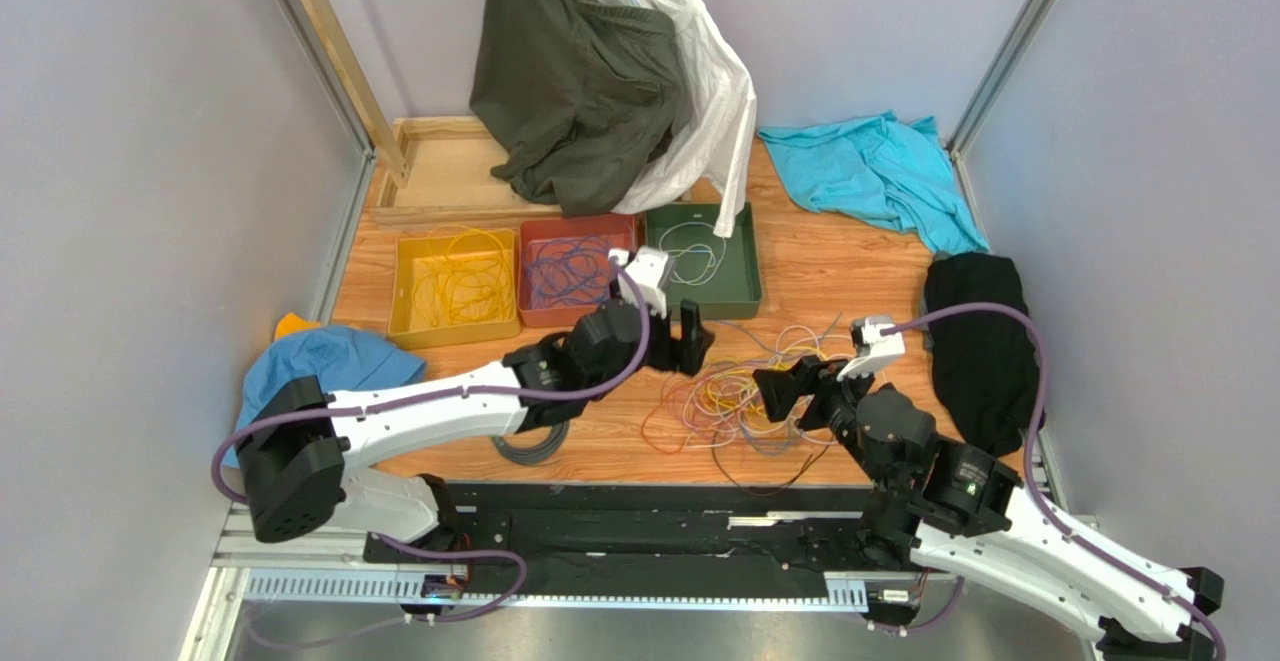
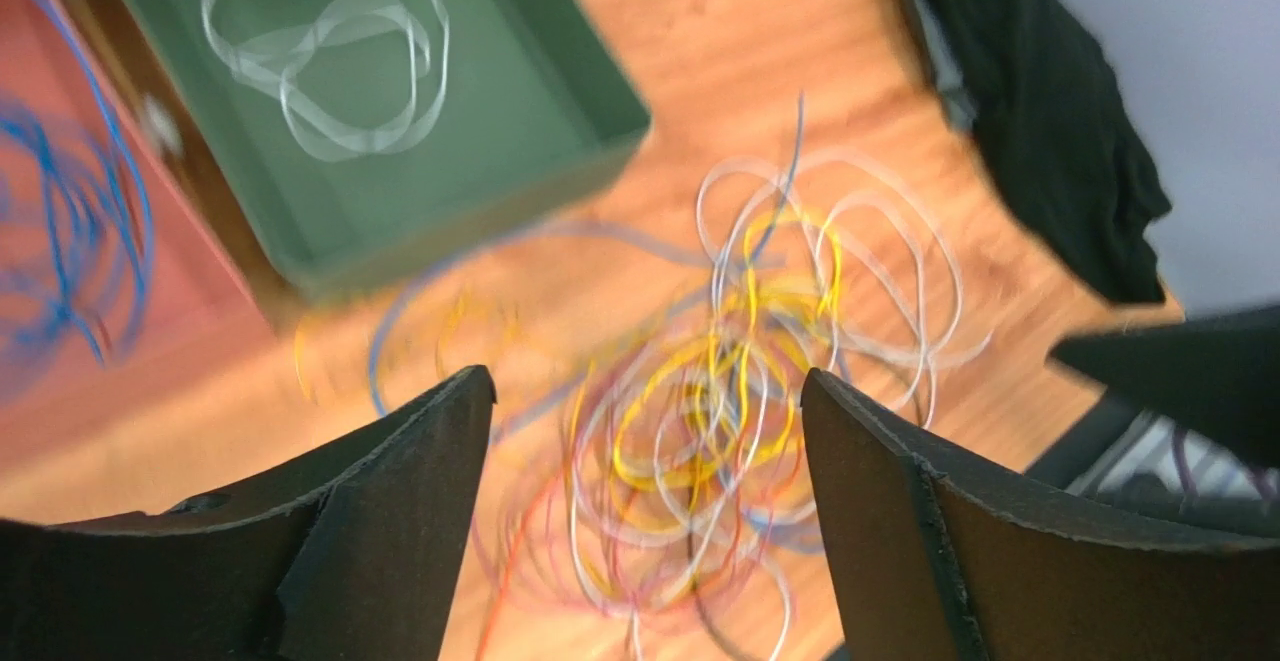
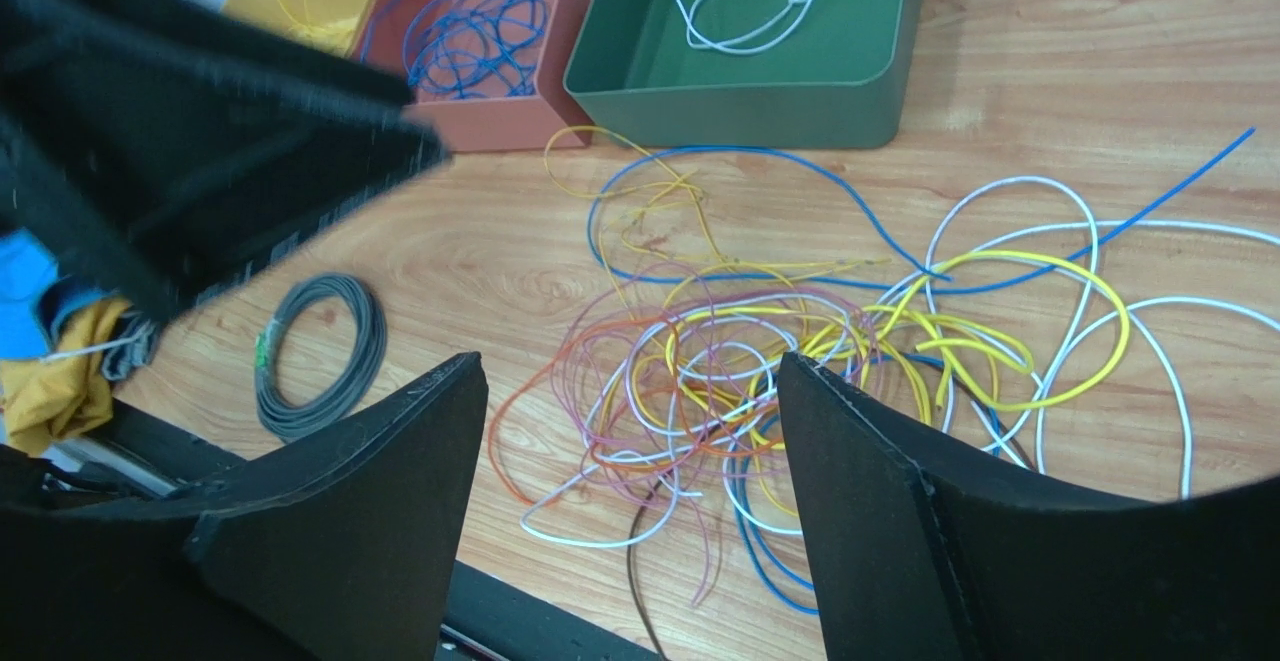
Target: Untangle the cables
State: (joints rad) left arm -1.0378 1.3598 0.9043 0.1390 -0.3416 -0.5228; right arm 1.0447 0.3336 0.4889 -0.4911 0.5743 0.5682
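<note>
The cables (image 1: 724,399) lie tangled on the table (image 1: 842,264) in front of the green tray (image 1: 744,283), the strands overlapping too densely to trace singly. Left fingers (image 2: 391,511) and right fingers (image 3: 376,496) stand apart over the tangle, gripping nothing. The left wrist view is blurred.

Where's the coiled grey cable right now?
In the right wrist view the grey coil lies on the table by its near edge, left of the tangled cables and apart from them; from above, the left arm partly covers it.

Cables (image 2: 706,391) blurred in left wrist view; red tray (image 2: 166,294) cut by edge.
</note>
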